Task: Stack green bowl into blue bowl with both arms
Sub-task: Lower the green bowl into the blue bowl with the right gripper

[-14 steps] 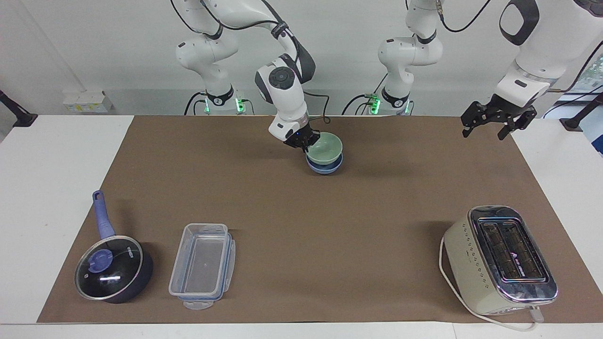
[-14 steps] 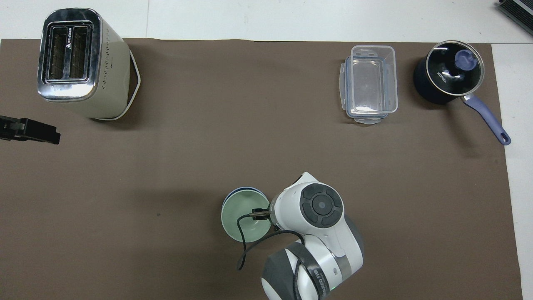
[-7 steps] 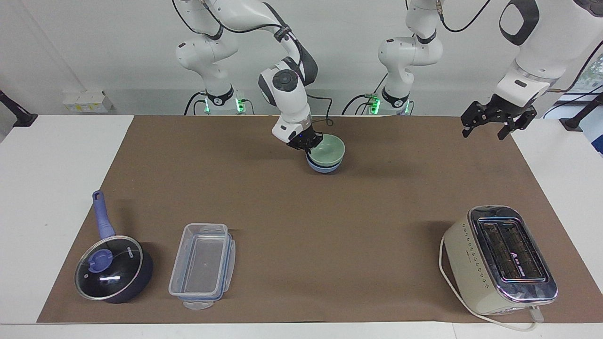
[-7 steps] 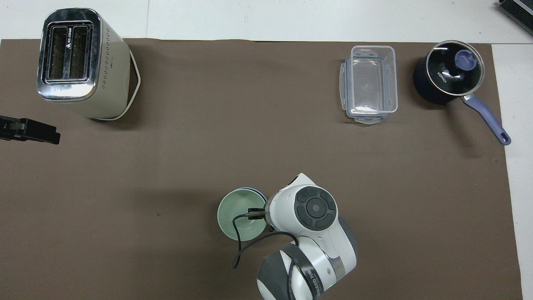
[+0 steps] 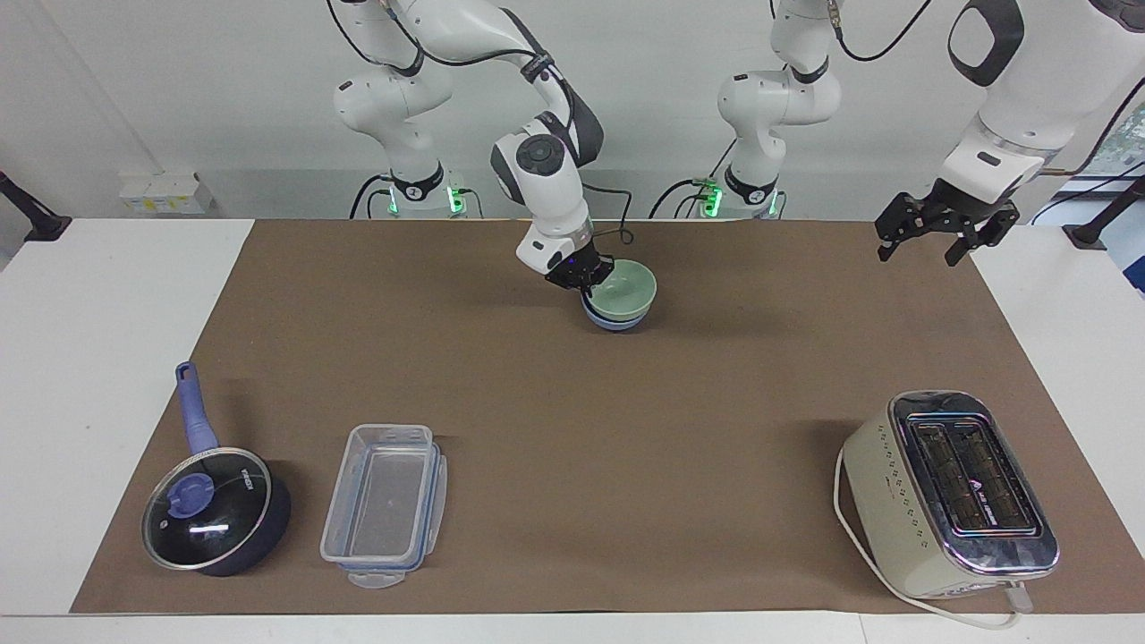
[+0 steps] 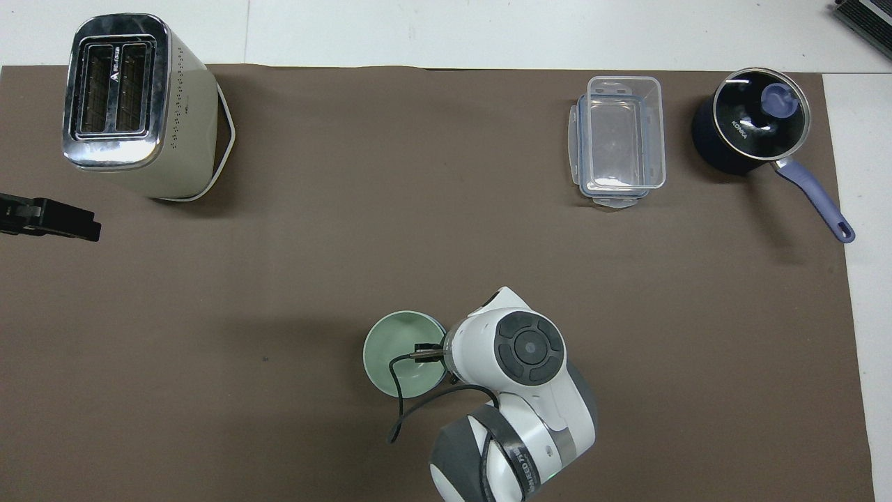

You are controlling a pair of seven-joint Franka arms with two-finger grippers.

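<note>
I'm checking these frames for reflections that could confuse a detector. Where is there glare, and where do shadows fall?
Facing view: a bright streak on the saucepan's glass lid, highlights on the toaster's chrome top, a soft shadow on the mat beside the stacked green bowl. Overhead view: glare on the same lid, sheen on the clear container, and the right arm hides part of the bowl.

Green bowl (image 6: pixel 397 348) beside right arm's wrist (image 6: pixel 526 348); toaster (image 6: pixel 136 104), clear container (image 6: pixel 620 139), lidded saucepan (image 6: pixel 749 118) farther out.
</note>
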